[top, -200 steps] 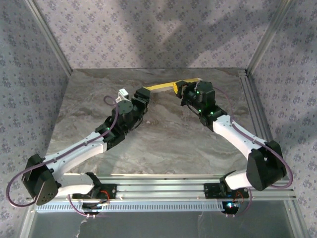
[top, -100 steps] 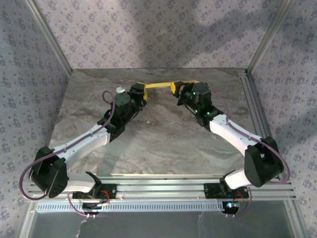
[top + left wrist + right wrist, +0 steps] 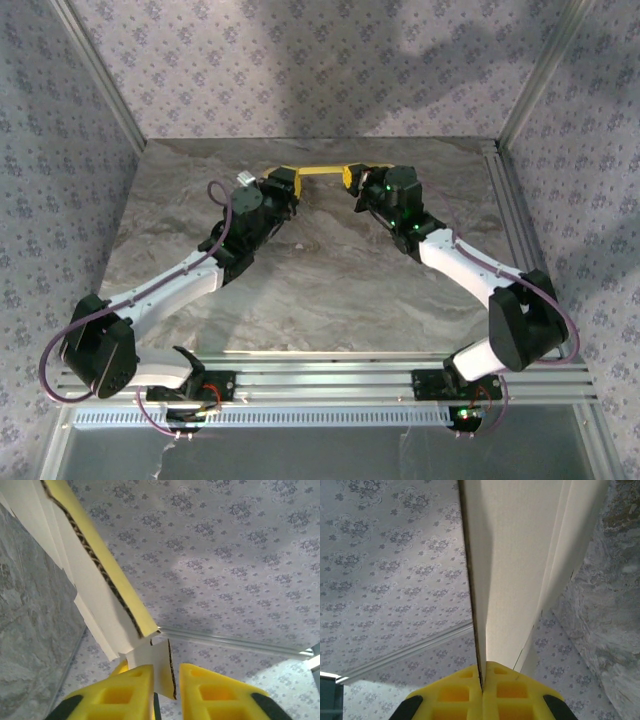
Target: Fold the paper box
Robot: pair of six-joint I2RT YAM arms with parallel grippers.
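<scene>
Right tool [image 3: 482,680] pinching paper box [image 3: 520,555], left tool [image 3: 166,680] straddling its tab [image 3: 161,660]

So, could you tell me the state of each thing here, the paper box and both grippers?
paper box: partly folded, not a closed box, spanning between the grippers.
left gripper: jaws nearly together around a tab of the paper box, thin gap on one side; grip unsure.
right gripper: shut on the paper box's edge.

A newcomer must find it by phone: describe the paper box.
Look along the far edge of the marbled table. There, between the left gripper and right gripper, is the paper box. Unlike their blocky yellow fingers, it is a thin strip, yellow one face, cream the other.
</scene>
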